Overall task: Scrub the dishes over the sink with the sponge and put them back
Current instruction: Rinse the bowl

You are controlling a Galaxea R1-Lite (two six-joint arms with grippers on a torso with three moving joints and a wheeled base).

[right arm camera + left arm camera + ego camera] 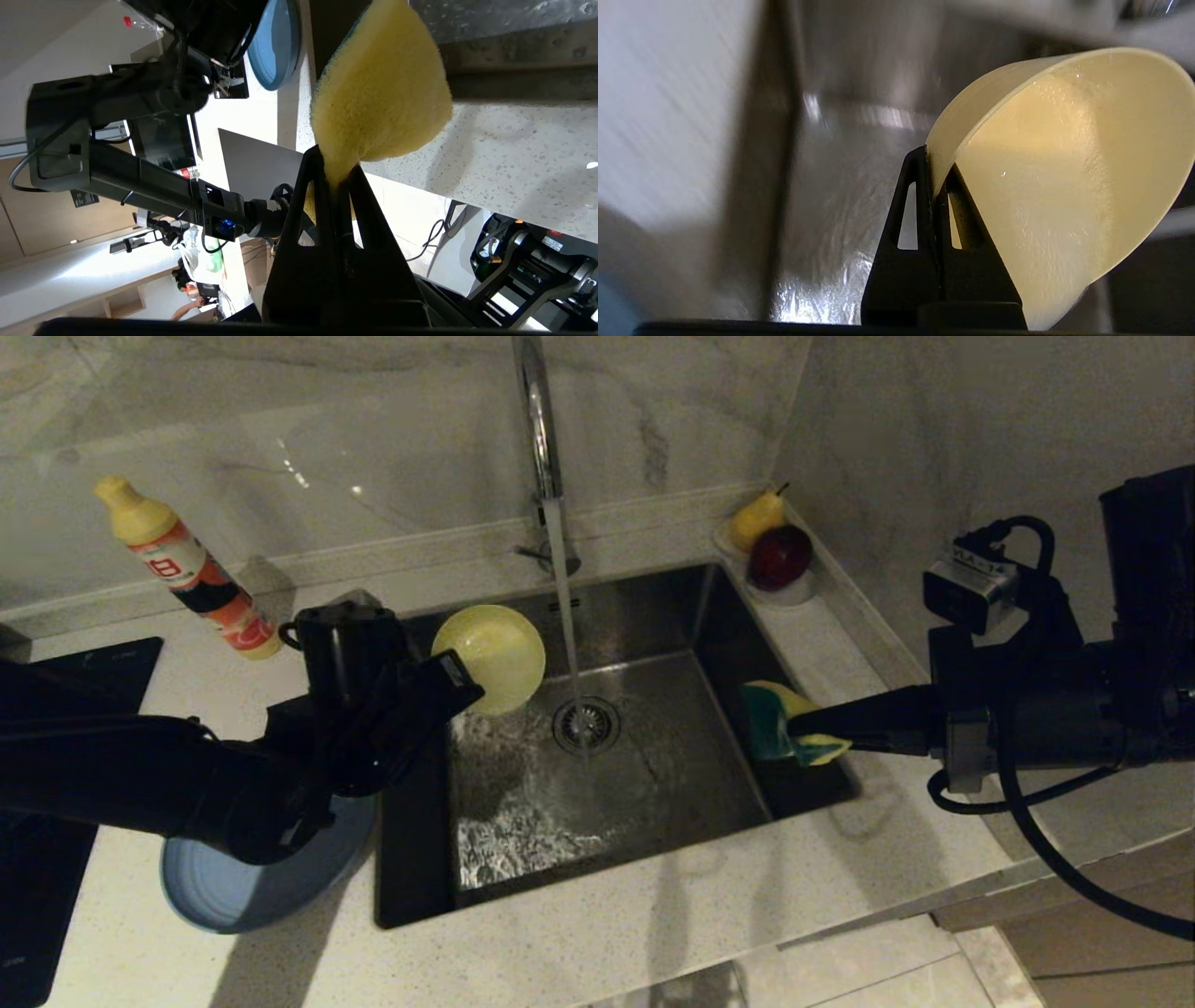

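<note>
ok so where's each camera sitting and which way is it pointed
Head: high on the robot, looking down at the sink; both arms show, left end effector gripping the yellow bowl, right end effector gripping the sponge.
Left wrist: behind its fingers, facing the bowl's rim and the sink.
Right wrist: behind its fingers, facing the sponge; left arm beyond.
Shared: head and left wrist both show the bowl.

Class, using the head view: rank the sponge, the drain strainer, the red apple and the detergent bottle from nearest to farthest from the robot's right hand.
1. The sponge, pinched in the right hand at the sink's right edge.
2. The drain strainer, on the sink floor, to the sponge's left.
3. The red apple, back right corner of the counter, beside the pear.
4. The detergent bottle, far left, against the wall.
</note>
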